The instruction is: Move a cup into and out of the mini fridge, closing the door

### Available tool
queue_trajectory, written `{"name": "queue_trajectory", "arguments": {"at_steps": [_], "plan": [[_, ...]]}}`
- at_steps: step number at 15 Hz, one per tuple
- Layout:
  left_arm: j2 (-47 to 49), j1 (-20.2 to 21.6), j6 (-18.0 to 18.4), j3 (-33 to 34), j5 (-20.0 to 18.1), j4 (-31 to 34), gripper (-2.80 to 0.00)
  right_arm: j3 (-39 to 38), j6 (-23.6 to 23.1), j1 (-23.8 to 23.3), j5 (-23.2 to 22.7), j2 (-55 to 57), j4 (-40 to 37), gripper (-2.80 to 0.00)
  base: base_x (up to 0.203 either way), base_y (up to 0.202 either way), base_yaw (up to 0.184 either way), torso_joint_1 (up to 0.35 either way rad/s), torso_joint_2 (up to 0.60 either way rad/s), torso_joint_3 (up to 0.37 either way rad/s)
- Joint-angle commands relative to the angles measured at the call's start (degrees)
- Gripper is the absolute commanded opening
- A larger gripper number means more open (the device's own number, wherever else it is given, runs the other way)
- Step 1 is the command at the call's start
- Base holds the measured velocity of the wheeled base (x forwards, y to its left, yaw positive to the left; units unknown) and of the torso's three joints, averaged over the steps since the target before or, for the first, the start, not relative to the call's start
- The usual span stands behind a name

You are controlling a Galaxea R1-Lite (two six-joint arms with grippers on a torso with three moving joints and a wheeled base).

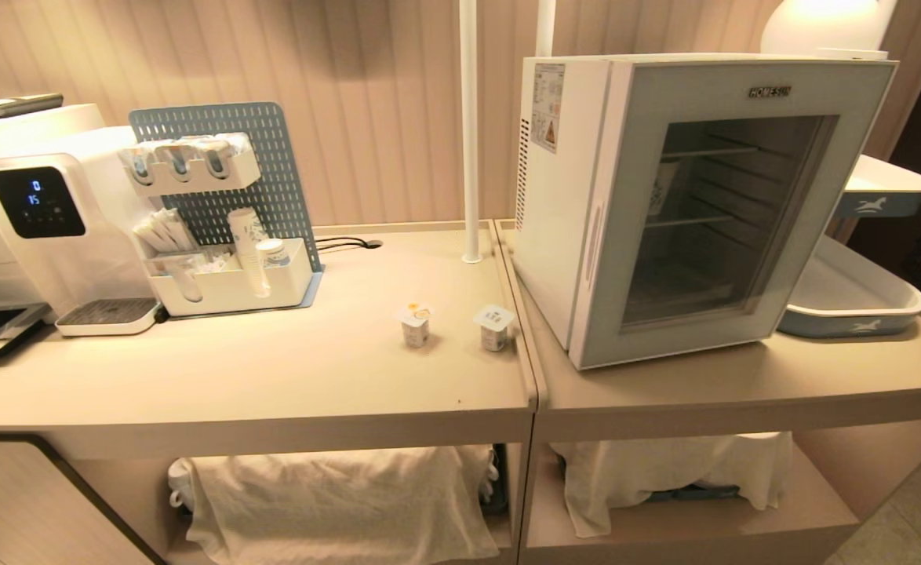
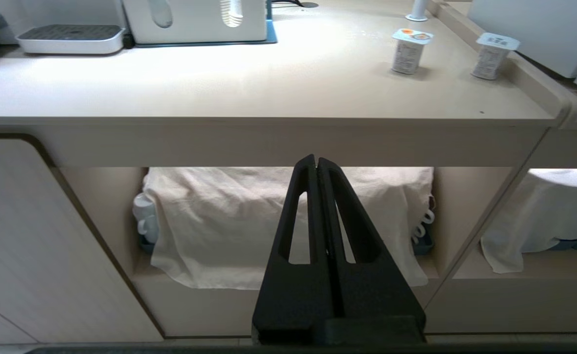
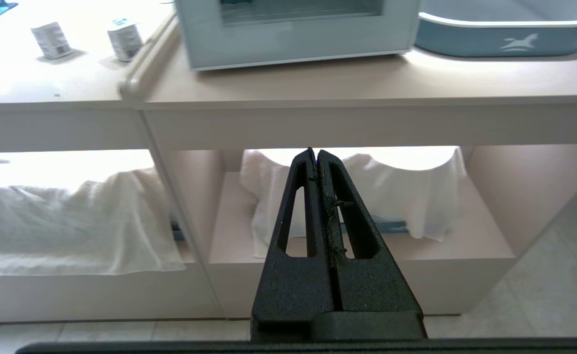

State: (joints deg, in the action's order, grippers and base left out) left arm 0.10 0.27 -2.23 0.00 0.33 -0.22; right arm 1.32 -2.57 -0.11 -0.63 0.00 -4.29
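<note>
The white mini fridge point(image 1: 558, 235) stands on the right counter, and its grey-blue glass door point(image 1: 616, 259) is closed. Behind the glass a pale cup point(image 1: 663, 187) shows below the upper wire shelf. Two small sealed cups point(image 1: 415, 323) point(image 1: 495, 327) stand on the counter just left of the fridge. Neither arm appears in the head view. My left gripper point(image 2: 316, 160) hangs shut and empty below the counter edge, well short of the sealed cups point(image 2: 409, 51). My right gripper point(image 3: 314, 152) is shut and empty too, low in front of the fridge point(image 3: 293, 49).
A white water dispenser point(image 1: 52, 227) and a blue pegboard organiser point(image 1: 225, 235) with stacked paper cups point(image 1: 247, 247) fill the left counter. A white pole point(image 1: 469, 133) rises beside the fridge. Blue-rimmed trays point(image 1: 853, 302) sit to its right. Cloth-covered items point(image 1: 335, 502) fill the lower shelves.
</note>
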Motion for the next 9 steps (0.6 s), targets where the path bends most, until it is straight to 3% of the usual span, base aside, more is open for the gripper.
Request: {"name": "queue_trajectory", "arguments": {"at_steps": [1,4,9], "plan": [[0.0,0.0,-0.1,0.1,0.0,0.0,-2.8,0.0,-0.1,0.0,0.0,0.1,0.0,-2.8,0.0,0.19,0.006,0.0,0.01,0.0],[0.0,0.0,-0.1,0.1,0.0,0.0,-2.8,0.0,0.1,-0.1,0.1,0.1,0.0,-2.8,0.0,0.133,0.0,0.0,0.0,0.002],[0.0,0.0,-0.1,0.1,0.0,0.0,-2.8,0.0,0.5,-0.1,0.1,0.1,0.0,-2.8,0.0,0.0,0.0,0.0,0.0,0.0]]}}
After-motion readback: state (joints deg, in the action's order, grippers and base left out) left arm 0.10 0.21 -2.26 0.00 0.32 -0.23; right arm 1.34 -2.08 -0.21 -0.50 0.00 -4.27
